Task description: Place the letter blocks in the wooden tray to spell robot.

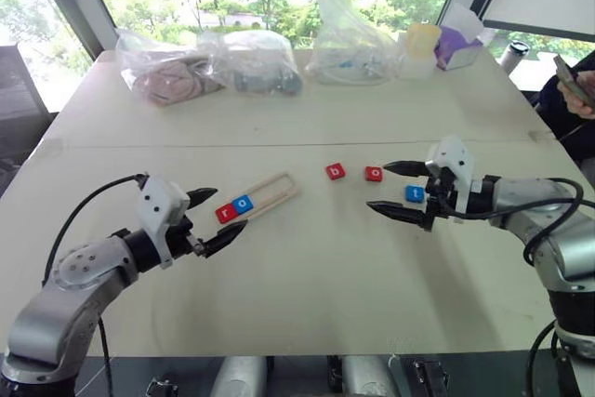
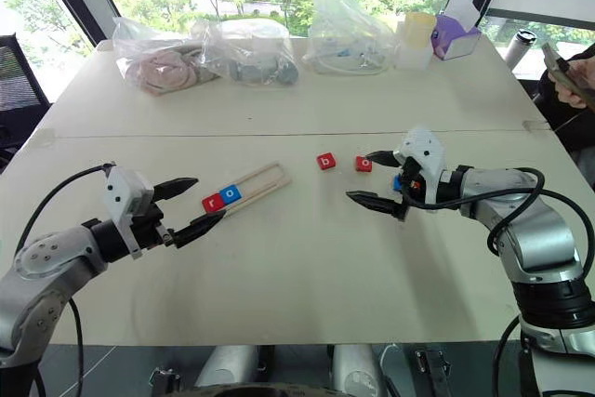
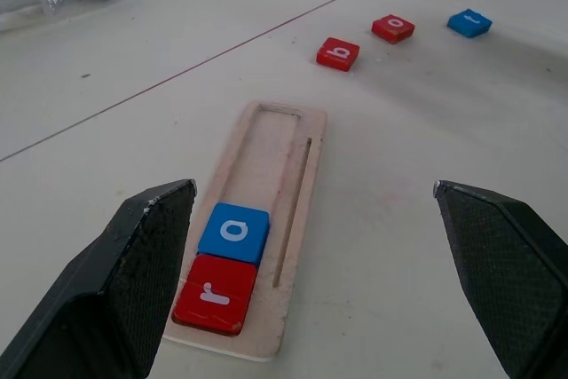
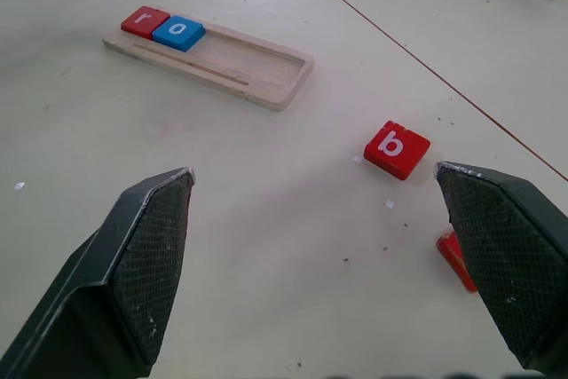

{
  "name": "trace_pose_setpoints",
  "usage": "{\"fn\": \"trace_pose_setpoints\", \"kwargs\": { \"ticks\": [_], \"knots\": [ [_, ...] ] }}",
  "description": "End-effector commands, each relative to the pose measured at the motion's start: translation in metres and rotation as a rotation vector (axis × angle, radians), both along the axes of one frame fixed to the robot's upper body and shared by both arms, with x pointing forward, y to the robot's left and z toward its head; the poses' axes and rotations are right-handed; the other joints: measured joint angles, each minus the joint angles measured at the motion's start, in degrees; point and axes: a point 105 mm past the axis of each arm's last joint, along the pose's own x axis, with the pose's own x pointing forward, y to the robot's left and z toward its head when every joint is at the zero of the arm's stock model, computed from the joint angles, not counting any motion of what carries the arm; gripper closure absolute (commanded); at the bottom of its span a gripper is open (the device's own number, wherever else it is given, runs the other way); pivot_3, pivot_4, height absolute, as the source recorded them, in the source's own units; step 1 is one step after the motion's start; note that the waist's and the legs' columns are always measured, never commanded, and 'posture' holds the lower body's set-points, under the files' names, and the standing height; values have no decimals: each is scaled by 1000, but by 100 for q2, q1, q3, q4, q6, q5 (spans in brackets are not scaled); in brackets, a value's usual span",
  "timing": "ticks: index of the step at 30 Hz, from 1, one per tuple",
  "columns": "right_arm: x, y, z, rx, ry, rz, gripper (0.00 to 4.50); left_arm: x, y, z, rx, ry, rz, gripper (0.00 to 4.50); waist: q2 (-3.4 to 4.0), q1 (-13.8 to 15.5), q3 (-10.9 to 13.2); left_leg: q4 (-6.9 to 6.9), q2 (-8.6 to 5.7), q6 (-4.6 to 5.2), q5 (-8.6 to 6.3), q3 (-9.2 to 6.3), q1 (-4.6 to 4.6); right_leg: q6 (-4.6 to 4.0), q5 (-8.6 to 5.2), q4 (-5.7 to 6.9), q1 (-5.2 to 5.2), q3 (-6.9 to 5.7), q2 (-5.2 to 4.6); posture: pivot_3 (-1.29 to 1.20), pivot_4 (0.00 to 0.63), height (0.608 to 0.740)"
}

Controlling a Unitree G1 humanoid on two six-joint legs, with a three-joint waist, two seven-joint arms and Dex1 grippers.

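Nearest to us, our left gripper (image 1: pixel 212 218) hangs just above the table (image 1: pixel 307 295) with its two black fingers (image 3: pixel 133 281) spread wide and nothing between them. Just past its fingertips lies the near end of the wooden tray (image 1: pixel 272 191), which runs away from us at a slant. In that near end sit two letter blocks side by side and touching: the red r block (image 3: pixel 216 293) at the very end, the blue o block (image 3: pixel 233 232) next to it. The rest of the tray's slot is bare wood.

Our right gripper (image 1: pixel 398 191) is on the other side, its fingers (image 4: pixel 142 264) also standing wide apart and holding nothing. The blue t block (image 1: pixel 415 194) lies on the table between those fingers as we see it from the head, though we cannot tell whether either finger touches it. The red o block (image 1: pixel 374 174) rests just beyond, near the upper fingertip, and the red b block (image 1: pixel 336 171) lies beside that, between the right gripper and the tray's far end, apart from both.

Farther back, clear plastic bags (image 1: pixel 251 62) stand along the table's far edge. A person's hand (image 1: pixel 581 95) holds a phone at the far right.
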Motion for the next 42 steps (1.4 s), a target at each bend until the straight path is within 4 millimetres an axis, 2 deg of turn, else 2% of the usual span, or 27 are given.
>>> {"fn": "trace_pose_setpoints", "kwargs": {
  "ticks": [1, 7, 27, 31, 33, 38, 42],
  "knots": [
    [-1, 4, 9, 18, -31, 18, 41, -4, 0, 10, 16, -29, -16, 0, 0, -5, 0, 0, 0, 0, 0, 0, 0, 0, 0, 0, 0, 0, -1, 0, 150, 740],
    [2, 9, 10, 22, -42, 24, 41, 0, -2, 19, -17, -41, -20, 0, 0, -9, 0, 4, 1, 0, 0, 1, 2, -2, 1, 4, 0, 0, 0, 0, 150, 740],
    [1, 17, 7, 38, -42, 26, 41, 1, -1, 8, 22, -6, -36, 0, 0, -9, 0, 2, 1, 0, 0, 3, 2, -2, 2, 3, -1, 2, -1, 0, 150, 740],
    [1, 20, 6, 43, -46, 25, 41, 7, 5, 8, 20, -16, -17, 0, 0, -9, 0, 2, 1, 0, 0, 3, 2, -2, 2, 3, -1, 2, 0, 0, 150, 740],
    [0, 22, 6, 46, -47, 25, 41, 11, 13, 5, 23, -16, 0, 0, 0, -9, 0, 2, 0, 0, 0, 3, 2, -2, 2, 3, -1, 1, 0, 0, 150, 740],
    [-1, 28, 5, 61, -55, 25, 41, 13, 30, -17, 74, 49, -33, 0, 1, -15, 0, 0, 0, 0, 0, 4, 2, -2, 1, 3, -3, 1, 1, 0, 150, 740],
    [-3, 33, 2, 74, -60, 21, 41, 19, 37, -31, 98, 69, -85, 0, 1, -6, 0, 0, 2, 0, 0, 4, 2, -3, 1, 2, -4, 1, 0, 0, 150, 740]
  ]
}}
